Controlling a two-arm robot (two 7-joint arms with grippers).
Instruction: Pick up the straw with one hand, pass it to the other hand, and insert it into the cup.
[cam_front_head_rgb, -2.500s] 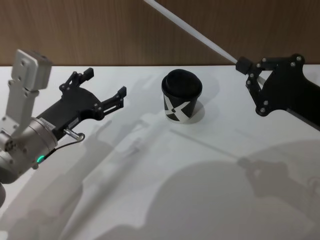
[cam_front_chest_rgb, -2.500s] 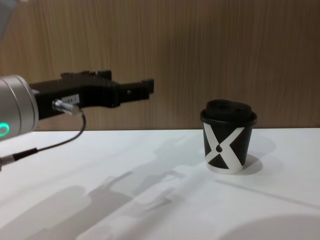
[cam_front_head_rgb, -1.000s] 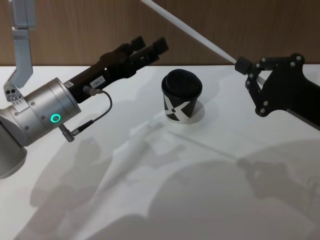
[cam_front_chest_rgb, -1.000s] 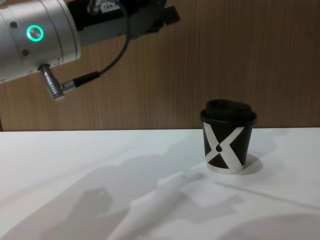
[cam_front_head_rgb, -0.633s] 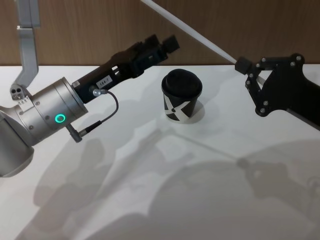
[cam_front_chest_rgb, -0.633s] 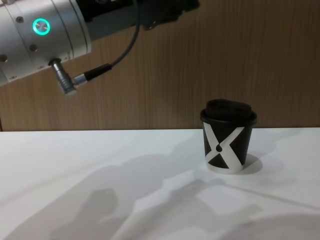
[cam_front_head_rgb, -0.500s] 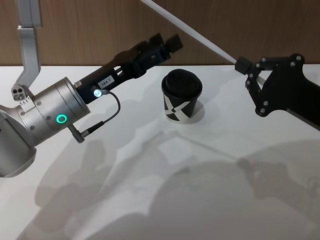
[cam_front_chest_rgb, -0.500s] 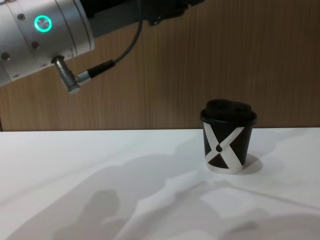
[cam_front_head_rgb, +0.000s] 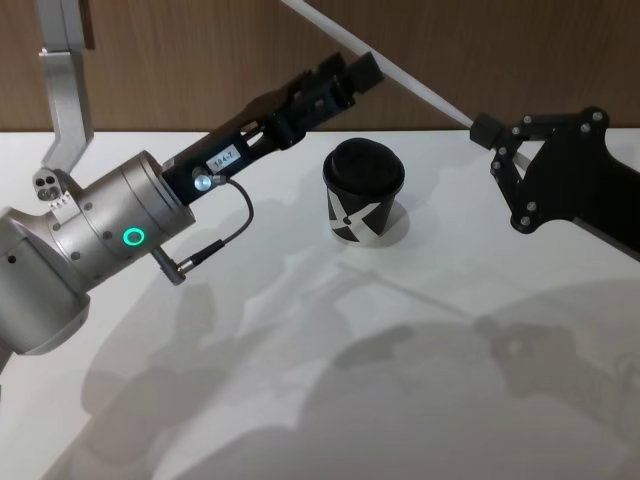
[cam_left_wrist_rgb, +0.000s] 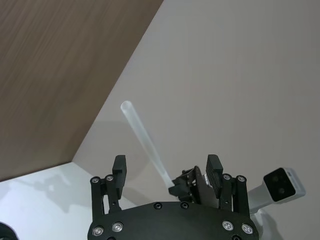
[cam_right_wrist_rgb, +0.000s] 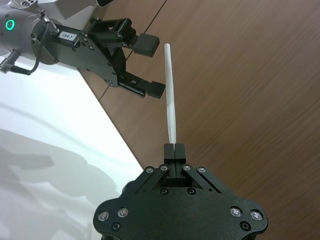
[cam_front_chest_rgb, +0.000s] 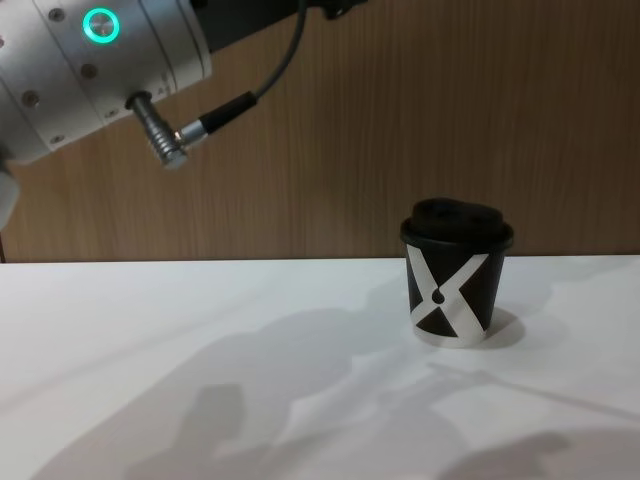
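Above the far edge of the table (cam_front_head_rgb: 450, 400), right of the cup (cam_front_head_rgb: 362, 195): the right gripper (cam_right_wrist_rgb: 172, 148) is clenched on one end of the straw (cam_right_wrist_rgb: 170, 100). The rest of the straw runs out long and slanted toward the robot's left, in the air in front of the wood wall (cam_front_head_rgb: 180, 50). My guess is it is held by the end so the free length is on offer for the handover.

The left gripper (cam_right_wrist_rgb: 151, 67) is raised high on an arm stretched out past the cup. Its fingers (cam_left_wrist_rgb: 120, 167) are spread wide and grasp nothing. In the right wrist view the straw's free end sits just beyond the left fingertips, not yet between them. The left wrist view looks through the gap straight at the straw, so the jaws seem lined up on it. I see no contact. The wide opening probably gives margin on so thin a target.

The cup stands upright on the table with its lid on, below the straw, and nothing touches it.

Changes:
- 2.5 s ago the left gripper sat low over the table's left side, well apart from the straw and open then too.
- It has since climbed and reached in, and over the last second it has edged closer to the straw.
- The right gripper, straw and cup have not shifted.

The pass is not yet made, and the insertion has not begun.
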